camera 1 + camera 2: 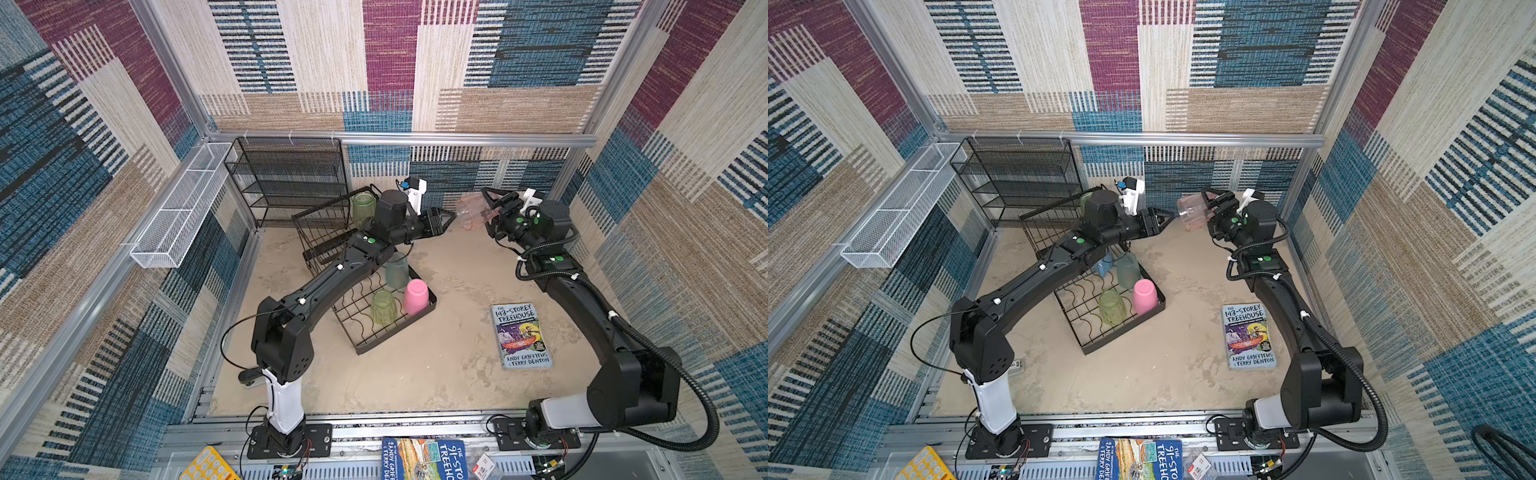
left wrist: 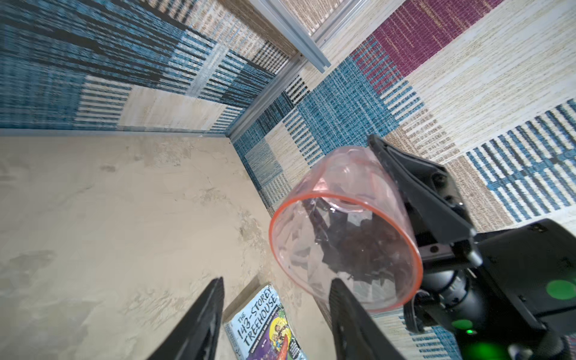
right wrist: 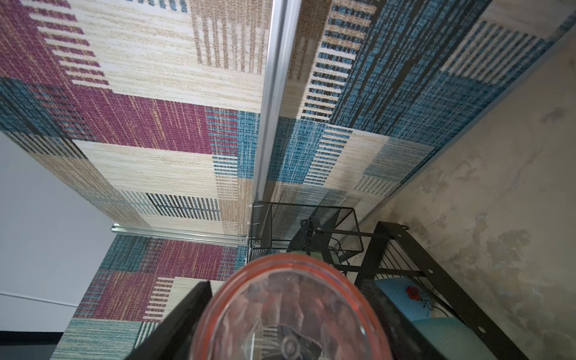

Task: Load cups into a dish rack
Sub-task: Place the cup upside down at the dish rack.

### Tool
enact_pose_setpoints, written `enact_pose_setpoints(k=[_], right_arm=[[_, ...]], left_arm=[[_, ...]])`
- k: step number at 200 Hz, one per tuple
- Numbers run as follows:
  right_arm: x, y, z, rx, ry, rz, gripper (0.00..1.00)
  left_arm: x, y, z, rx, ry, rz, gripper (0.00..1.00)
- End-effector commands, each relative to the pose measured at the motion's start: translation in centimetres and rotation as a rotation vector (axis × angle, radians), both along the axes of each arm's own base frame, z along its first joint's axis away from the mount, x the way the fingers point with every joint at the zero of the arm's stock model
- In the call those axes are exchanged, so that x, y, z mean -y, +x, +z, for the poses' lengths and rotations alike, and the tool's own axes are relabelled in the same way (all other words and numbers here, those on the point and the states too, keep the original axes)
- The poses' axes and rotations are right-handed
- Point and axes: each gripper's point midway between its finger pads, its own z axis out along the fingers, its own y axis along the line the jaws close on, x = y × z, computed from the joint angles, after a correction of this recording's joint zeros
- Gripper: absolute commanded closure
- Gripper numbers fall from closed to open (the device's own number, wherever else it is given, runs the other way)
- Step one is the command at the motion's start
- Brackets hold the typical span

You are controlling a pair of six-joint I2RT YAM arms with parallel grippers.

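A translucent pink cup [image 1: 471, 212] [image 1: 1191, 214] hangs on its side above the table's far end, with my right gripper [image 1: 485, 210] [image 3: 286, 285] shut on it. Its open rim faces my left gripper [image 1: 451, 216] [image 2: 277, 282], which is open and holds nothing, its tips right at the rim of the pink cup [image 2: 343, 237]. The black wire dish rack [image 1: 370, 287] stands left of centre. Its lower tray holds an opaque pink cup [image 1: 415, 296], a green cup [image 1: 383, 307], a grey-teal cup [image 1: 397, 270] and a blue mug [image 1: 1104, 264]. Another green cup [image 1: 363, 208] sits in the raised basket.
A paperback book [image 1: 521, 336] lies flat on the table under the right arm. A black mesh shelf unit [image 1: 286, 178] stands against the back wall, and a white mesh trough [image 1: 183, 208] hangs on the left wall. More books [image 1: 424, 459] lie past the front rail.
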Motion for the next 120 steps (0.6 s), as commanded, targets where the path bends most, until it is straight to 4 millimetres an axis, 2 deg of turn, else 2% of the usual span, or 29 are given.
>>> enact_pose_setpoints(k=[1,25,60,85,120], right_arm=[[0.1,-0.5,2.3,0.131,-0.172,-0.069,0.45],[-1.8,-1.2,4.1,0.226,-0.324,-0.088,0.45],[-6.2,-2.3,5.4,0.348,-0.510,-0.056,0.45],[-9.8,-3.5,5.7,0.424,-0.621,-0.034,0.45],[-14.2,-5.5,4.9,0.514,-0.739,0.005,0.46]], left_arm=[[-2.9,-0.3,-0.7,0.029,0.141,0.078,0.39],[-6.9,-1.0,-0.2,0.035,0.250,0.167,0.35],[-13.3,-2.2,1.3,0.031,0.359,0.294,0.29],[-18.7,-2.4,1.4,-0.010,0.423,0.404,0.28],[-26.2,-3.0,0.8,-0.096,0.474,0.554,0.27]])
